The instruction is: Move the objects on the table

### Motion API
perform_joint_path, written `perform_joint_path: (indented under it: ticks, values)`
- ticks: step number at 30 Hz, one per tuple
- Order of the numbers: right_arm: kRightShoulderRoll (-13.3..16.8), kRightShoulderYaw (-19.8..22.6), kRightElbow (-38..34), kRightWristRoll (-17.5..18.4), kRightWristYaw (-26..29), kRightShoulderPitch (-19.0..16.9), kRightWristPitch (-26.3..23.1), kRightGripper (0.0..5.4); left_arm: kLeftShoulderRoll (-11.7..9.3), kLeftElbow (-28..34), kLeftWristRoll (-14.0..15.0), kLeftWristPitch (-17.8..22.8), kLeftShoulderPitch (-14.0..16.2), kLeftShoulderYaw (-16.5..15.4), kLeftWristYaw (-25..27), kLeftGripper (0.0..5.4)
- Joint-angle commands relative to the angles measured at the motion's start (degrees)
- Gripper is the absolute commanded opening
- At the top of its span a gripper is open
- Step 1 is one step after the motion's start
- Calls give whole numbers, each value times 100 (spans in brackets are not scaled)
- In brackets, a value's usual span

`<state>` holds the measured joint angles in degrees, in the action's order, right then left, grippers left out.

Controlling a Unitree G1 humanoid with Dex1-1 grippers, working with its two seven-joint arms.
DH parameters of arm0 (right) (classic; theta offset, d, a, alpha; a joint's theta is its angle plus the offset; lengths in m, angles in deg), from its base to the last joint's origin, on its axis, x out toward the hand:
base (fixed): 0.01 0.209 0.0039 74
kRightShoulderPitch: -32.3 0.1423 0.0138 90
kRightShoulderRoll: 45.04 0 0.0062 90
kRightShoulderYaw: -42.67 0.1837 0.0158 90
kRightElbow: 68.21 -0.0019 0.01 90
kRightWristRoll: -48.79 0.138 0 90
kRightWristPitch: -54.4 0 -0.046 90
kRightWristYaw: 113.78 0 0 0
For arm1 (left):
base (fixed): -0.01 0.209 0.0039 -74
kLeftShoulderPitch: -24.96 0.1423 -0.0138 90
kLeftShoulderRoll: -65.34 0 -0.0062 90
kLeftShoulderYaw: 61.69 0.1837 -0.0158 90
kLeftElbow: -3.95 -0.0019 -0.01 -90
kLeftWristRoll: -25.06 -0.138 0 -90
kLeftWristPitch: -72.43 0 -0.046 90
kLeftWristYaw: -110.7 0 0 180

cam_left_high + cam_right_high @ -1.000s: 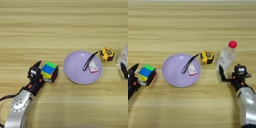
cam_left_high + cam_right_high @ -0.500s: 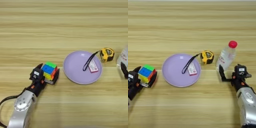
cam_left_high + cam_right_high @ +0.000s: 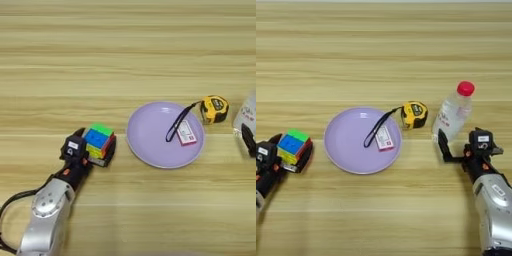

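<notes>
Pincer of left arm (image 3: 94, 150) now starting to close round the cube (image 3: 98, 142), having come down in the last second; grasp looks imminent, lift likely next. Right pincer (image 3: 455, 145) spread wide, parked against the bottle (image 3: 454, 112) base, unchanged. Beyond, lilac plate (image 3: 150, 145) mid-tabletop (image 3: 100, 60), carrying a small white-and-red box and the strap of the tape measure (image 3: 215, 108), itself just off the far rim.

table (image 3: 125, 50): matt wood | bottle (image 3: 454, 112): clear plastic | plate (image 3: 348, 145): smooth
</notes>
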<state>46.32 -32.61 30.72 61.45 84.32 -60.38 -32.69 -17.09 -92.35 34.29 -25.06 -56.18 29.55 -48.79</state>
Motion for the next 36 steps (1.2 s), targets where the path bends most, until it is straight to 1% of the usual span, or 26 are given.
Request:
perform_joint_path:
  ticks: [1,10,11,12,13,16,21,28,36]
  values:
    - [12,38,-12,32,-28,73,-48,540,5,-188,-67,-108,-130,-21,-16,460]
    - [5,34,8,33,-36,103,-50,540,12,-276,-61,-172,-176,-13,-20,386]
    - [3,31,5,31,-38,104,-53,540,15,-256,-62,-179,-181,-16,-29,371]
    - [0,28,2,30,-40,105,-56,540,17,-216,-60,-170,-185,-17,-42,367]
    - [-4,23,-3,29,-40,105,-58,540,23,-147,-53,-157,-186,-16,-55,349]
    - [-7,20,8,32,-32,106,-52,540,50,94,-32,-107,-213,8,-86,328]
    - [-19,12,14,28,-36,106,-49,540,80,295,-21,7,-341,0,-154,328]
    - [-37,1,-10,28,-40,83,-54,540,189,653,11,247,-626,90,-222,328]
    - [-55,-7,-37,34,-42,53,-62,540,513,682,-142,395,-882,579,-245,328]
